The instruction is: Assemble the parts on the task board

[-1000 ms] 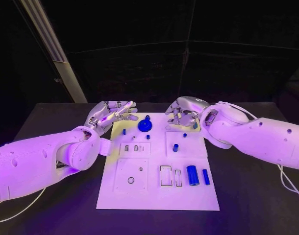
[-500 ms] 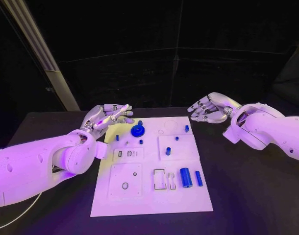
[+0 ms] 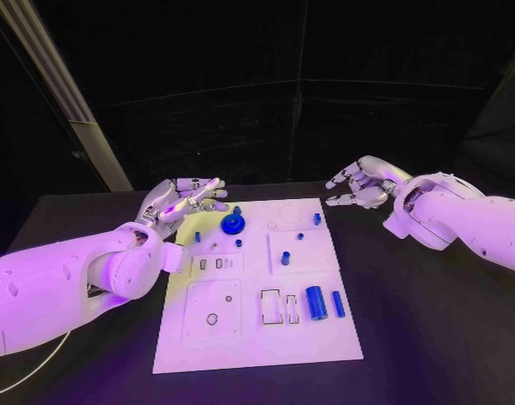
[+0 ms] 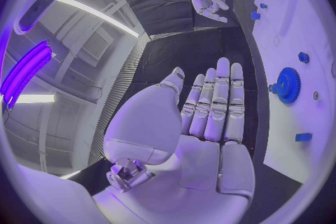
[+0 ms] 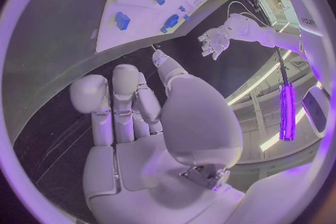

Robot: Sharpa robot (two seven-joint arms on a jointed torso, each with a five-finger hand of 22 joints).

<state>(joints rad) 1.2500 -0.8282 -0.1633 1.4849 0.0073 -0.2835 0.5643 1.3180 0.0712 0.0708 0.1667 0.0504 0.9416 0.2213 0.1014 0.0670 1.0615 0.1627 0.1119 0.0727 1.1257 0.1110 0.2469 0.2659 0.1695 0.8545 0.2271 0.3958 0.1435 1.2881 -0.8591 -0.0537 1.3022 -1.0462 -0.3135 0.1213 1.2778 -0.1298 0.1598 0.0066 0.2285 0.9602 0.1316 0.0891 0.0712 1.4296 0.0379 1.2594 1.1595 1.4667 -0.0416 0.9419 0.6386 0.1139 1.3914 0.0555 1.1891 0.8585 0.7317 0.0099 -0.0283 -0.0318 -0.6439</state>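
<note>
Holding pose: both my arms reach forward over the black table (image 3: 428, 321), one on each side of the far end of the task board (image 3: 257, 337).
Left hand: my left hand (image 3: 185, 199) hovers just off the board's far left corner, fingers straight and side by side, palm bare, nothing in it; the left wrist view shows the flat hand (image 4: 210, 117) beside the board's edge.
Right hand: my right hand (image 3: 361, 183) hangs past the board's far right corner, apart from it, fingers loosely curled and spread, empty; its wrist view shows the fingers (image 5: 119, 106) over dark table.
Parts: a blue gear (image 3: 232, 224) stands near the far left of the board; a blue cylinder (image 3: 315, 304) and a slimmer blue pin (image 3: 338, 305) lie at the near right.
Hard to make out: the smaller blue pieces mid-board are too tiny to identify.
</note>
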